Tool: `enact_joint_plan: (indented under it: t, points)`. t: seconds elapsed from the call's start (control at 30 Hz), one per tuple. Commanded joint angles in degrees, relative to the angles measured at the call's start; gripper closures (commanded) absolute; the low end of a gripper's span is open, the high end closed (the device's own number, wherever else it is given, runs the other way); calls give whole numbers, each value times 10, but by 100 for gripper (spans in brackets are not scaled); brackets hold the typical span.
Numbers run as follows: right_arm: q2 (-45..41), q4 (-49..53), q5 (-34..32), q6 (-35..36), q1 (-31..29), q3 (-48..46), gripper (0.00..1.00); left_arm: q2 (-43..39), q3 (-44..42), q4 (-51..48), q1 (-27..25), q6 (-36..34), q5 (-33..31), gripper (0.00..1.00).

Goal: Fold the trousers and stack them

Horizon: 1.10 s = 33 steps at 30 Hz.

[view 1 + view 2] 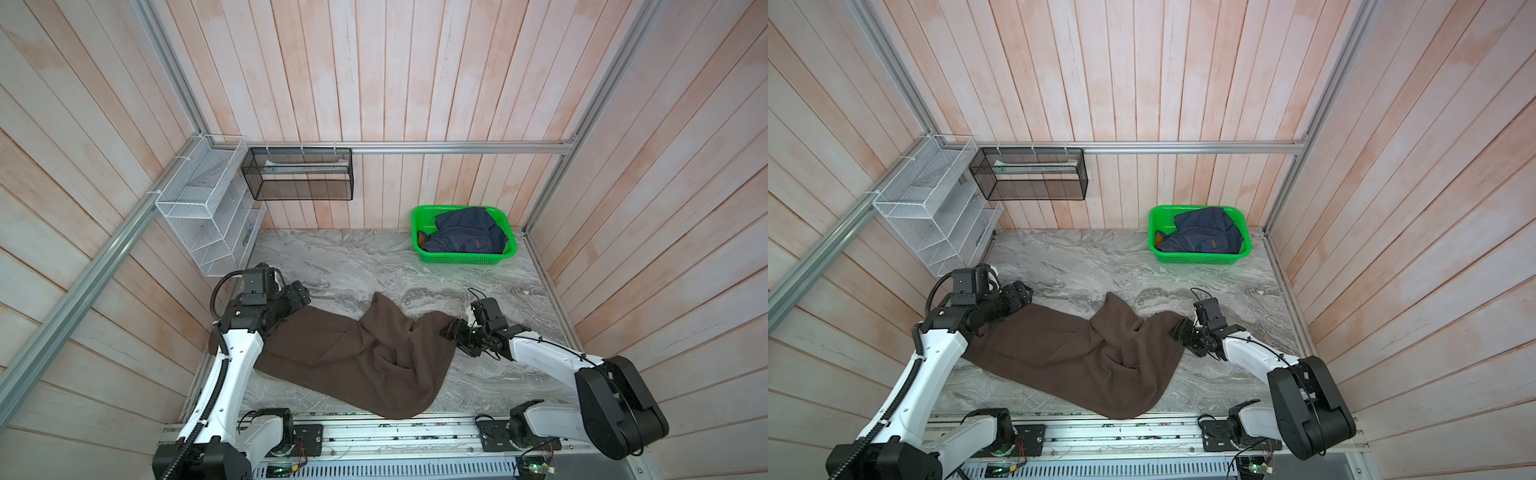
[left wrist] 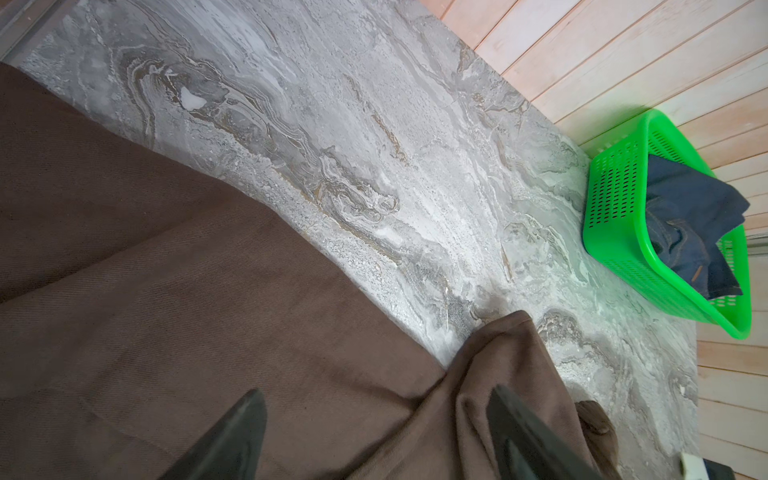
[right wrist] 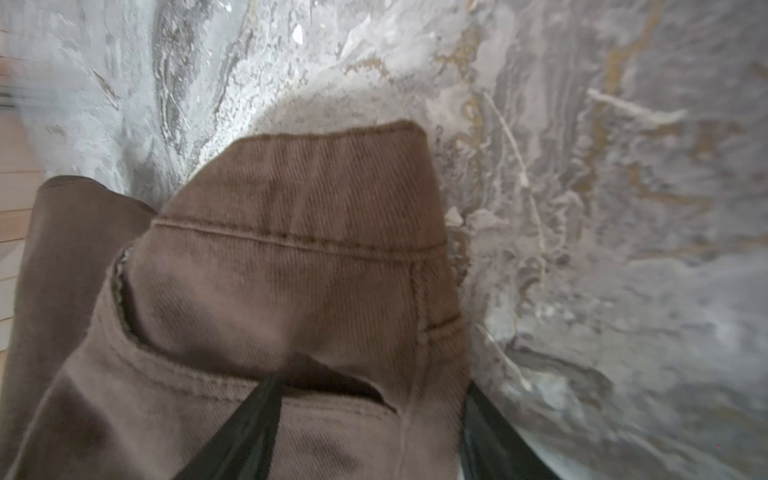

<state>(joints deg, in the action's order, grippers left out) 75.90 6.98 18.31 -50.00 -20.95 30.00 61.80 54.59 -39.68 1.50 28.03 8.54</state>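
Right pincer (image 3: 372, 384): straddling a brown cloth corner, jaws partly apart; gripping or not, I cannot tell.
Left pincer (image 2: 378, 390): hovering wide over flat brown cloth, holding nothing.
Counter (image 1: 353, 266): carrying everything.
Trousers (image 1: 353, 353): lying rumpled across the near counter between both arms; probably soft, floppy, sagging when lifted.
Waistband (image 3: 311, 187): looking thick and stitched, likely offering the firmest hold.

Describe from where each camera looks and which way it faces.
Top views, both: high over the front rail, looking down at the grey marble-patterned tabletop; left arm and right arm show.
Left wrist: above the dark-brown soft fabric trousers, facing the green perforated plastic basket; left gripper fingers show.
Right wrist: close over the trousers' waistband; right gripper fingers show.
Shared: both wrist views show the trousers.
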Motion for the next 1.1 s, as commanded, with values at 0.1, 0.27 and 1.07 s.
enact_joint_plan:
  t: [0.1,0.27,1.07]
  points:
    - [18,-42,18,1,1,-5,62,-12,10,-6,3,-9,-10,14]
    - [-57,31,-34,7,-5,56,99,-9,9,-6,3,-12,-9,14]
    - [-227,468,-377,-60,79,185,100,23,-2,3,3,-14,2,15]
